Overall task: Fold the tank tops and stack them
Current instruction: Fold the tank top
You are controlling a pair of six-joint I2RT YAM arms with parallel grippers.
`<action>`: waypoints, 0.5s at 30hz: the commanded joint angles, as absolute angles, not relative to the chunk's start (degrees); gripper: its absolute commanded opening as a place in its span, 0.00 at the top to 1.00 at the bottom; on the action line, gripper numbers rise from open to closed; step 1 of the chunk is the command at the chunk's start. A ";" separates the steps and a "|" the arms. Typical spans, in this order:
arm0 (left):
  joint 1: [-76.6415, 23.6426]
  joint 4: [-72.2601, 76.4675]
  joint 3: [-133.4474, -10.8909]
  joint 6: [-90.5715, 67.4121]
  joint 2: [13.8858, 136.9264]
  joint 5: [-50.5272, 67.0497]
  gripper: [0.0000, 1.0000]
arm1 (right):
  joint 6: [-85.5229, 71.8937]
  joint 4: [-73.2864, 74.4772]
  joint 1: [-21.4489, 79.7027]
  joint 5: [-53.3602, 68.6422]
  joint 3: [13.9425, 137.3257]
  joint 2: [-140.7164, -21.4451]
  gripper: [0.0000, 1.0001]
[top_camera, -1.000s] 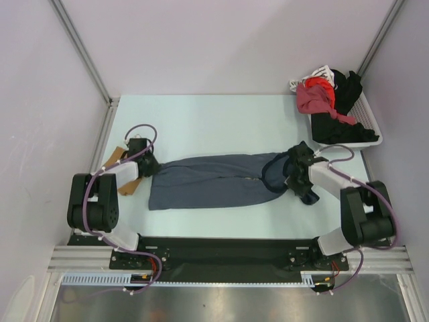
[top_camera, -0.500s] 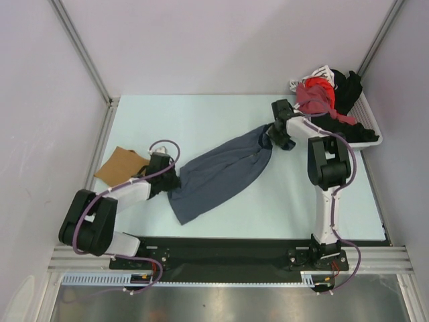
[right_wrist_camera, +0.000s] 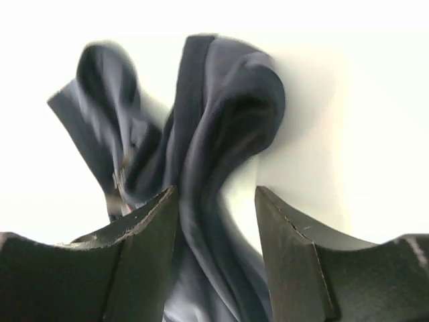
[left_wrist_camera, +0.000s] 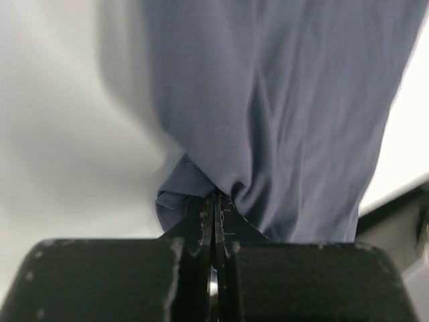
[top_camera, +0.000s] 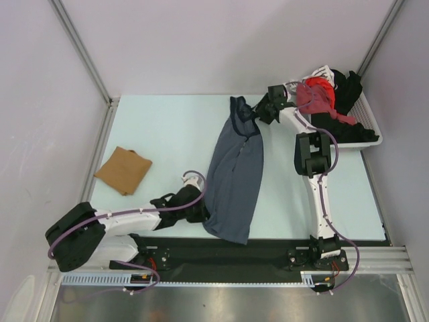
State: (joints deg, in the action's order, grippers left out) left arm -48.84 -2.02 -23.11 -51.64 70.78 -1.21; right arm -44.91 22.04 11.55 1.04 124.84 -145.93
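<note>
1. Pinching a bunched fold of the slate-blue sleeveless cloth tank top with darker trim (top_camera: 234, 174) in the left gripper (left_wrist_camera: 214, 203), clenched tight; lower centre of the overhead frame, likely anchoring the hem end.
2. Slack at the neck end, upper centre-right: right gripper (right_wrist_camera: 214, 193) released, with fingers apart and dark-trimmed cloth draped loose between them; seemingly letting go so the top settles flat.
3. Stretched lengthways down the pale table (top_camera: 167, 121) from upper centre to the black base plate at the lower edge; laid long, apparently ready for folding.
4. Folded tan-brown cloth tank top (top_camera: 123, 170) at middle left, well apart; probably the stack's base.
5. White slatted basket (top_camera: 375, 142) of spare clothes, upper right.
</note>
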 commanded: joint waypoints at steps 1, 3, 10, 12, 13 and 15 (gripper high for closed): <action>-58.86 -7.82 -21.09 -61.15 73.64 0.89 1.00 | -44.03 21.72 12.30 6.41 127.00 -150.90 0.43; -61.24 -7.56 -21.09 -63.88 74.00 0.18 1.00 | -44.21 20.84 12.22 6.50 127.26 -151.08 0.43; -66.09 -10.89 -17.58 -72.07 67.51 -6.50 0.92 | -42.28 15.12 11.51 10.10 127.18 -151.43 0.56; -66.01 -13.52 -17.14 -72.07 66.10 -7.82 0.78 | -41.84 15.12 11.51 10.37 127.79 -151.61 0.80; -66.01 -14.49 -17.14 -71.81 65.48 -8.17 0.68 | -41.75 15.38 11.43 10.28 128.14 -151.79 0.88; -66.01 -17.90 -17.40 -71.28 63.47 -10.01 0.25 | -41.57 14.94 11.25 9.76 128.23 -151.87 0.96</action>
